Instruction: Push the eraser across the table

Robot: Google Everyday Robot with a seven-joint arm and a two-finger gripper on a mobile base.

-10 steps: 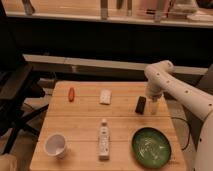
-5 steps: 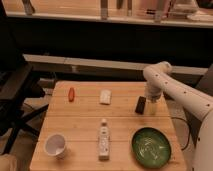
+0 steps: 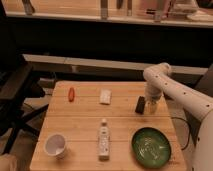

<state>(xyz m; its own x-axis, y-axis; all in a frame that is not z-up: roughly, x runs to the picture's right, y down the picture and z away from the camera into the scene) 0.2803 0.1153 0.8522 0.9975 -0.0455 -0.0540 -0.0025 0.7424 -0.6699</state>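
The eraser (image 3: 140,104), a small flat black block, lies on the light-wood table (image 3: 85,120) near its right edge. My gripper (image 3: 151,105) hangs from the white arm that comes in from the right and sits just right of the eraser, a little above the table. Whether it touches the eraser cannot be told.
A whitish block (image 3: 105,96) and a small red-orange thing (image 3: 71,93) lie at the back of the table. A white bottle (image 3: 103,139) lies in the middle front, a white cup (image 3: 55,145) at front left, a green bowl (image 3: 151,146) at front right. A dark chair (image 3: 15,95) stands left.
The gripper has come down a little and stays close to the eraser's right side. The eraser has not moved.
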